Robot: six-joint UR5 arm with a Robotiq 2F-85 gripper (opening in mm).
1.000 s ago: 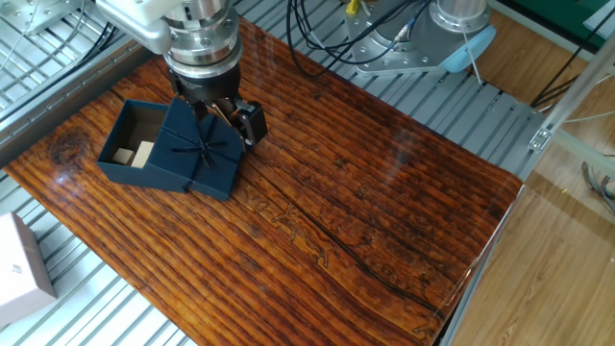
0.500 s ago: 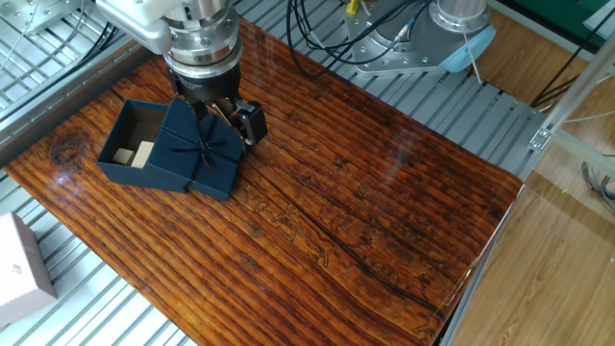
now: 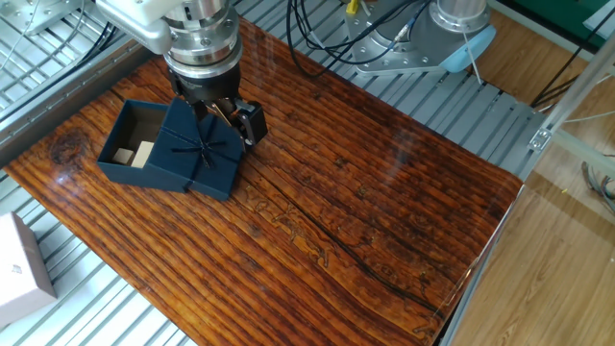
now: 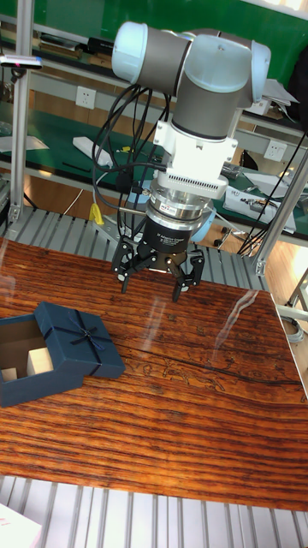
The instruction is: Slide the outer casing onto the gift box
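The gift box (image 3: 135, 173) is seen lying on the wooden table (image 3: 384, 211). Its left part is uncovered, so that brown inner walls and pale beige blocks (image 3: 135, 154) are shown. The outer casing (image 3: 204, 152) is set over the gift box's right part, turned slightly askew to it, ribbon bow uppermost. The gripper (image 3: 229, 113) is held well above the gift box's covered end, with its fingers (image 4: 183, 282) spread apart and nothing gripped between them. The casing is not touched by a fingertip. A plain white box (image 3: 19, 264) is seen well apart from the gift box, off the table's near-left corner.
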